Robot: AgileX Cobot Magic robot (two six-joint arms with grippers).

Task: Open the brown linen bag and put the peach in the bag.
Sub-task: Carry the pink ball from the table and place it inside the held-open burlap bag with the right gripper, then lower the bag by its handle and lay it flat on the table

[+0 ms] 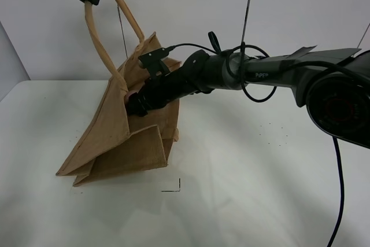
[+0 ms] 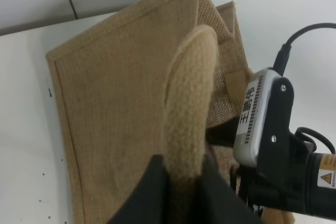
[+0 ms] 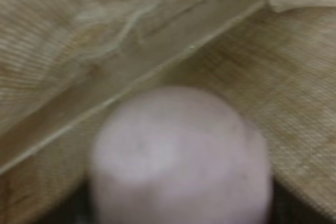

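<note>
Pale pink peach [image 3: 178, 156] shows against coarse tan bag [image 1: 110, 137].

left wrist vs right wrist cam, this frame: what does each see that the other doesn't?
Left wrist only: the left claw shut on the rolled handle of the brown linen bag, the bag's outer panel, the table, and the right arm next to the bag.
Right wrist only: the peach, close and blurred, in front of the bag's inner wall and a seam.
Both: the bag's coarse tan weave. Neither shows the whole bag.
</note>
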